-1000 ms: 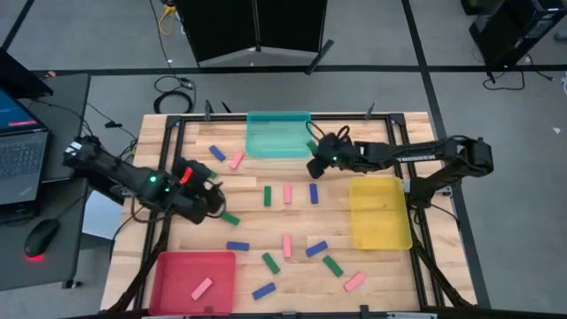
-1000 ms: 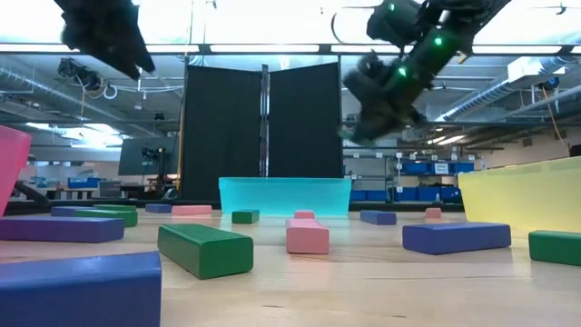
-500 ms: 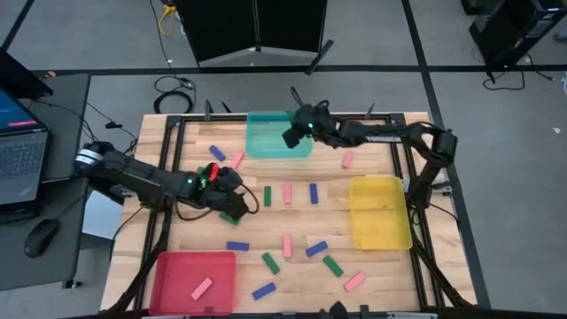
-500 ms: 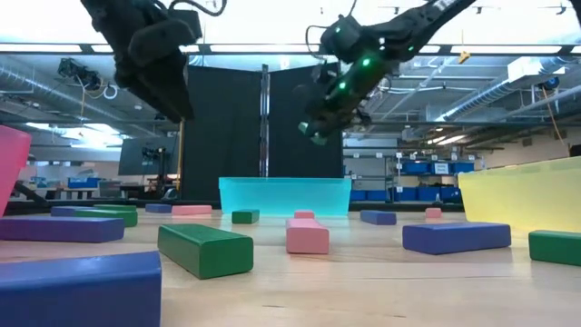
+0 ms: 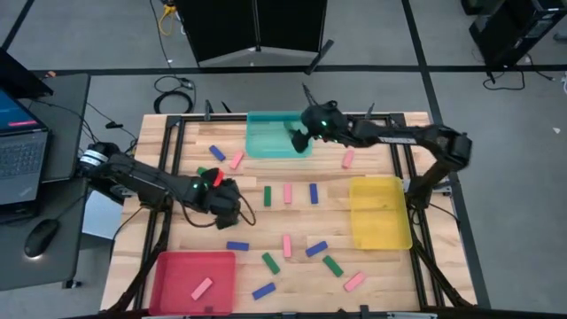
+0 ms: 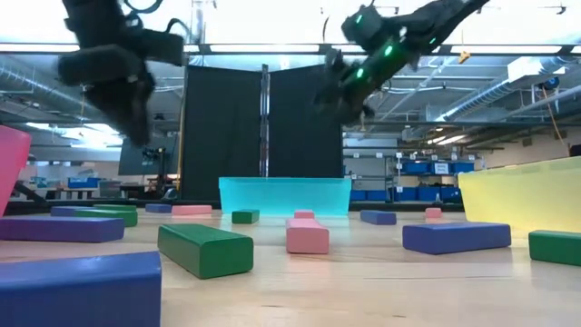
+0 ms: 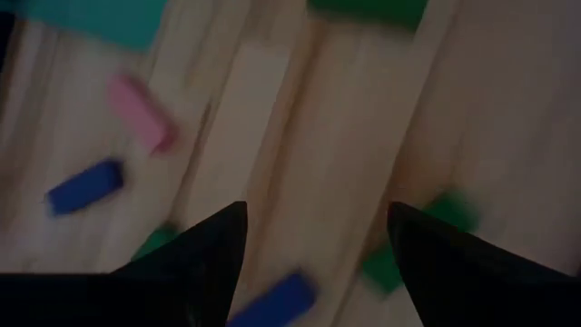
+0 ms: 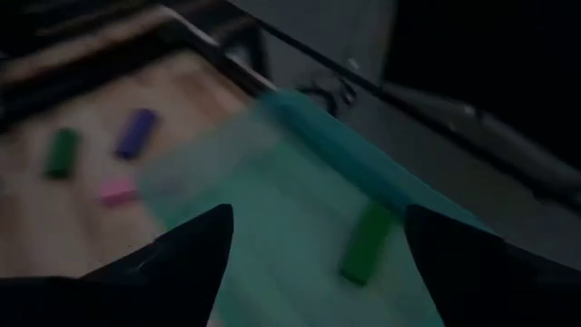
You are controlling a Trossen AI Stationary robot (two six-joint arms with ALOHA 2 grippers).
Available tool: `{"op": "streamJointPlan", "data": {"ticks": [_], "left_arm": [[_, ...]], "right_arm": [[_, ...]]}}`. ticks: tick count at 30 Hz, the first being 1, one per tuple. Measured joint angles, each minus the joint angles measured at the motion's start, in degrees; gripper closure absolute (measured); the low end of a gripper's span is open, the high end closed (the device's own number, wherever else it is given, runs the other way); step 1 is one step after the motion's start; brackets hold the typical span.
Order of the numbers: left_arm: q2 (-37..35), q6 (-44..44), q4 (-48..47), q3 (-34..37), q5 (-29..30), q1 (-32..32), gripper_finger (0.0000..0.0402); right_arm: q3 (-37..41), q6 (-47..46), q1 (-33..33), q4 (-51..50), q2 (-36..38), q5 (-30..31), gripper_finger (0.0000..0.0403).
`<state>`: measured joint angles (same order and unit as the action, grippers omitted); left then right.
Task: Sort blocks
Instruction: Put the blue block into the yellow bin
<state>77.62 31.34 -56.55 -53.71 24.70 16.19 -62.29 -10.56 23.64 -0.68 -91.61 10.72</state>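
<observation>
Right gripper (image 5: 299,137), fingers apart and empty, above the teal tray (image 5: 266,142) holding one green block (image 8: 367,242). Left gripper (image 5: 229,204), also spread and empty, over the table (image 5: 381,266) amid scattered pink, green and blue blocks (image 5: 287,245).

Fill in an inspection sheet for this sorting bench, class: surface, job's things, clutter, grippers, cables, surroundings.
Surface: wooden table with black frame rails.
Job's things: pink, green and blue blocks scattered; one green block in the teal tray, one pink block in the red tray; yellow tray holds nothing seen.
Clutter: nothing seen.
Grippers: left gripper open, empty, above mid-left table; right gripper open, empty, over the teal tray.
Cables: black loops on the floor behind the table.
Surroundings: laptop and mouse on a side desk.
</observation>
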Motion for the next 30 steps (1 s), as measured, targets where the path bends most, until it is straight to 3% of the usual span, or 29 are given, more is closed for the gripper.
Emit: {"op": "streamJointPlan", "data": {"ticks": [5,12,16,23,30], "left_arm": [[-0.23,-2.29,-9.64,1.53,-1.81,-0.01,0.0129],[-1.0,-12.31,-6.73,8.62,-10.46,-0.07,0.0129],[-0.98,-13.45,-3.55,11.59,-11.63,-0.97,0.0129],[-0.71,-17.26,0.07,11.54,-10.91,-4.98,0.0129],[-0.04,-19.52,0.6,11.76,-14.57,-9.62,0.0129]], "right_arm": [[5.86,2.31,-6.17,0.67,10.32,1.4,0.009],[12.63,2.73,-16.82,-0.65,21.96,0.13,0.0091],[14.81,2.66,-23.1,-0.95,26.59,1.38,0.0079],[15.3,1.76,-31.21,-1.89,29.49,5.17,0.0071],[15.32,1.32,-35.97,-2.02,29.27,5.74,0.0078]]}}
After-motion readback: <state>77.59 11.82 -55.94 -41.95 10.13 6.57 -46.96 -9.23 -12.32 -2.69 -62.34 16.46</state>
